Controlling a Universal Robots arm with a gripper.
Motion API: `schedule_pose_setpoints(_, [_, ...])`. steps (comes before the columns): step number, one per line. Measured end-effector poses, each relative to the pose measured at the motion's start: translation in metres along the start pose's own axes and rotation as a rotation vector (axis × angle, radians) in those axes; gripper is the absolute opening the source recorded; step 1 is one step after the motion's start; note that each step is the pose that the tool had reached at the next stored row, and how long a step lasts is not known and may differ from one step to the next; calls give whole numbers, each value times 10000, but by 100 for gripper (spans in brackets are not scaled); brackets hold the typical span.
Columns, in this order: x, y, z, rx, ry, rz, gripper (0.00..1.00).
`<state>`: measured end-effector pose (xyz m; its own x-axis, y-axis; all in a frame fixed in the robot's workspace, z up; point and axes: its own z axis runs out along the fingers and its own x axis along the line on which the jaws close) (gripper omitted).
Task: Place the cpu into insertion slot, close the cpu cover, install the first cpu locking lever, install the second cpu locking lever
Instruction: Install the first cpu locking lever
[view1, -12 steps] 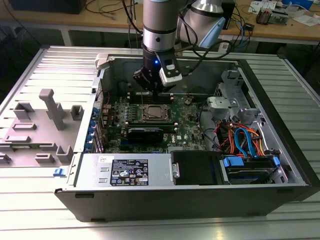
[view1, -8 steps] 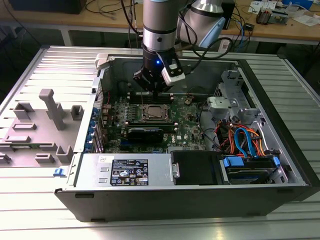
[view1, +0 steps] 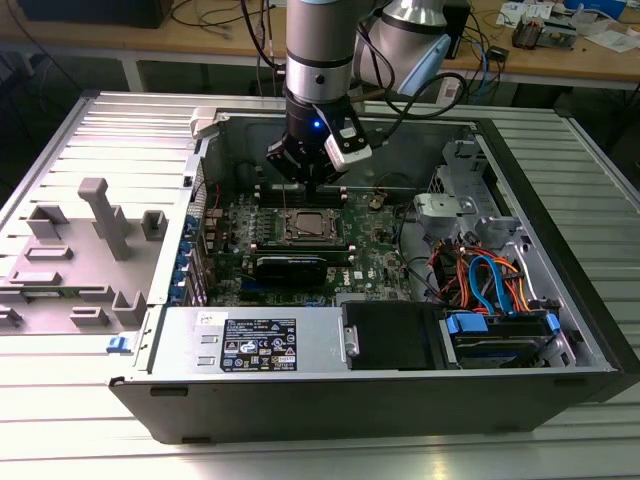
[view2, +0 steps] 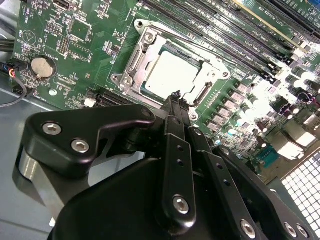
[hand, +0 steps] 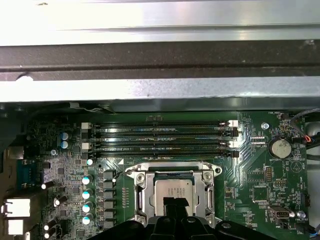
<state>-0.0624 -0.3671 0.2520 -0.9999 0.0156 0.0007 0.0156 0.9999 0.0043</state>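
**Tech:** Report the claw's position.

**Operator:** In the exterior view the claw (view1: 313, 183) hangs from the arm (view1: 320, 60) inside the open case (view1: 400, 385). It points down at the board (view1: 375, 262).

**Tech:** What is the finger condition?

**Operator:** In the second wrist view the two fingers (view2: 172, 125) are pressed together down to the tips. Nothing can be seen between them.

**Tech:** Where is the cpu?

**Operator:** The cpu (view2: 172, 75) lies flat in the slot (hand: 172, 174), directly below and just ahead of the fingertips. Its grey metal top faces up.

**Tech:** And the cover?

**Operator:** The cover (view2: 142, 50) is down. Its frame lies flat around the cpu, and the chip shows through the window. The fingertips are at the frame edge nearest the claw. Whether they touch it cannot be told.

**Tech:** What about the levers?

**Operator:** A wire lever (view2: 185, 44) runs along the frame edge farthest from the claw. Whether it is hooked cannot be told.

**Tech:** What else is nearby?

**Operator:** In the first wrist view, the memory slots (hand: 160, 137) lie just beyond the cover, farther from the claw. The battery (hand: 280, 147) sits on the board off to one side, well apart from the fingertips.
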Motion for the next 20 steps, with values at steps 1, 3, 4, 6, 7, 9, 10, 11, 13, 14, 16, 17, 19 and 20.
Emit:
schedule_pose_setpoints(1, [0, 0, 0, 1, 0, -2, 11])
schedule_pose_setpoints(3, [0, 0, 0, 0, 0, -3, 11])
schedule_pose_setpoints(4, [0, 0, 0, 1, 0, -4, 11])
schedule_pose_setpoints(6, [0, 0, 0, 1, 0, -5, 11])
schedule_pose_setpoints(7, [0, 0, 0, 1, 0, -9, 11])
schedule_pose_setpoints(9, [0, 0, 0, 0, 0, -48, 11])
schedule_pose_setpoints(10, [0, 0, 0, 0, 0, -109, 11])
schedule_pose_setpoints(11, [0, 0, 0, 1, 0, -154, 11])
schedule_pose_setpoints(13, [0, 0, 0, 1, 1, -272, 11])
schedule_pose_setpoints(14, [0, 0, 0, 1, 2, -418, 11])
schedule_pose_setpoints(16, [0, 0, 0, 1, 3, -692, 11])
schedule_pose_setpoints(17, [0, 0, 0, 1, 5, -1034, 11])
schedule_pose_setpoints(19, [0, 0, 0, 2, 6, -1354, 11])
schedule_pose_setpoints(20, [0, 0, 0, 3, 6, -1409, 11])
